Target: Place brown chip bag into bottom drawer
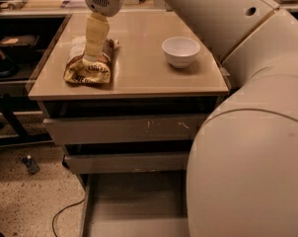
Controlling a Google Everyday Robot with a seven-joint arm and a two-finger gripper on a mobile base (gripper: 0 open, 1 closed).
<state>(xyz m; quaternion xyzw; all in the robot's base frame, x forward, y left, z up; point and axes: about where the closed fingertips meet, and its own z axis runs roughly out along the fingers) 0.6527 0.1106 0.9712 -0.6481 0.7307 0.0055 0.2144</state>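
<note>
Plainly, the gripper [92,57] hung over the far-left part of the cabinet top [139,78], its tip over the brown chip bag [88,74]. Whether it was apart, together or clamped on the foil could not be told, nor whether it touched the bag. The bag lay flat near the top's left edge, well apart from the white bowl [180,51] on the right. The bottom drawer [139,201] stood pulled out toward the near side, its floor bare.

Several things could have gone wrong from there. Crinkled foil probably gives a poor hold, so a pinch on one loose fold might have let the bag slide out on the lift. A downward press without a hold might have shoved it off the left edge to the floor. The scratched-front drawer [124,130] and the middle drawer [127,162] sat between the top and the target; a bag carried down too far back might have caught on their fronts. The robot's arm [247,157] hid the right side of the open drawer.

The bag bore pale lettering, but no word or brand could be read.
</note>
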